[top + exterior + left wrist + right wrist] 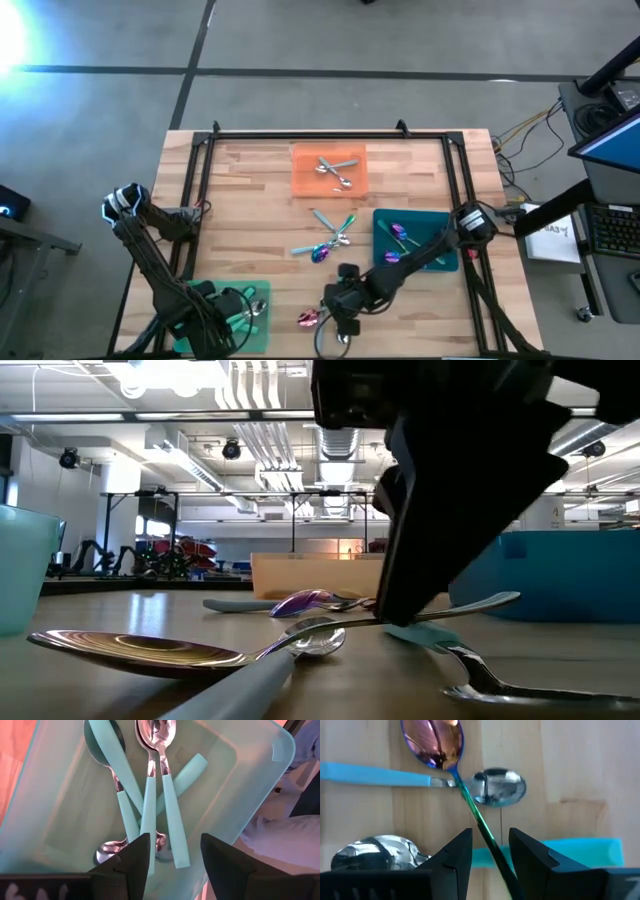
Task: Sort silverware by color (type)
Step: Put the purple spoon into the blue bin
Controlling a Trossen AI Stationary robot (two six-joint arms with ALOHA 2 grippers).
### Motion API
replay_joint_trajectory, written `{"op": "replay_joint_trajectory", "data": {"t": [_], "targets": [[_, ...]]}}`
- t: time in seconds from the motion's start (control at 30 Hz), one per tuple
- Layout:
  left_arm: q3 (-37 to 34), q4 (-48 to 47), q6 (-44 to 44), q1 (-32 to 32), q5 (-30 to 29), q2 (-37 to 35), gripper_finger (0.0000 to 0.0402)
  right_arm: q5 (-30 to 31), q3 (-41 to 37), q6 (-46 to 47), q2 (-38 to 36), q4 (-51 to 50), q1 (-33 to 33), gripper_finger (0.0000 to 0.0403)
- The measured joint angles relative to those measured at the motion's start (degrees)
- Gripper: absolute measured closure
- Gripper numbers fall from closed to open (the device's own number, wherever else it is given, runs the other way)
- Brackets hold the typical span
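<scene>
My right gripper (491,840) is open and low over the table's near edge. Its fingers stand on either side of the thin handle of an iridescent purple-pink spoon (434,741), apart from it. That spoon (309,318) lies on the wood across a teal-handled utensil (375,774), next to a silver spoon bowl (497,787). The low view shows the spoon's bowl (140,650) resting on the table. My left gripper (175,850) hangs open over the green tray (262,290), where several teal-handled utensils (150,805) lie crossed.
An orange tray (305,180) at the far middle holds silver spoons with blue-grey handles. A teal tray (385,222) on the right holds purple-pink ones. A small heap of mixed utensils (330,240) lies mid-table. Another silver spoon (380,851) and a teal handle (580,850) lie by my right gripper.
</scene>
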Motion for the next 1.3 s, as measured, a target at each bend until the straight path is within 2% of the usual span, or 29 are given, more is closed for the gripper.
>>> {"op": "replay_joint_trajectory", "data": {"t": [0.3, 0.77, 0.97, 1.3], "targets": [[0.0, 0.0, 1.1, 0.0, -1.0, 0.0, 0.0242, -0.1, -1.5, 1.8, 0.0, 2.7, 0.0, 0.0286], [0.0, 0.0, 1.1, 0.0, -1.5, 0.0, 0.0242, -0.7, -2.2, 0.3, 2.4, 3.1, 0.0, 0.0335], [0.0, 0.0, 1.1, 0.0, -2.1, 0.0, 0.0242, -0.3, -2.4, -0.8, 1.0, 2.7, -0.1, 0.0385], [0.0, 0.1, 1.1, 0.0, -6.4, 0.0, 0.0242, -0.9, -2.5, -1.6, -4.5, 0.1, -0.7, 0.0389]]}}
